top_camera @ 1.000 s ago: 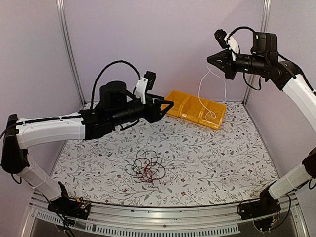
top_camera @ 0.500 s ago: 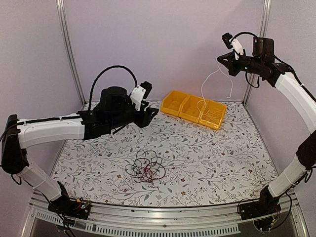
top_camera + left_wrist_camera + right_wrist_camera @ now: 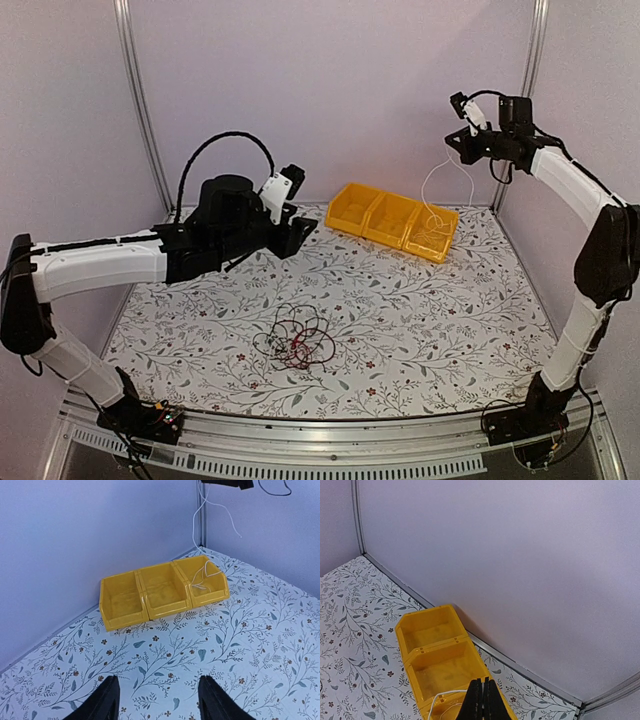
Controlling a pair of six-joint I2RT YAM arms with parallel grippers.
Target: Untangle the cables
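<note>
Cables (image 3: 297, 342) blur into one knot (strands indistinct); right hand (image 3: 480, 685) pinches white cable (image 3: 445, 694), left hand (image 3: 158, 680) gapes.

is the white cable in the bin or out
Partly in: the white cable hangs from the shut right gripper, its lower end lying in the right-end compartment of the yellow bin.

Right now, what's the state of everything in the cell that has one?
right gripper: shut on the white cable, raised high.
left gripper: open, empty, off the table.
white cable: hangs from the right gripper, lower end in the right-end compartment.
tangle: black and red cables looped together on the table, no gripper on it.
yellow bins: upright; other two compartments empty.
</note>
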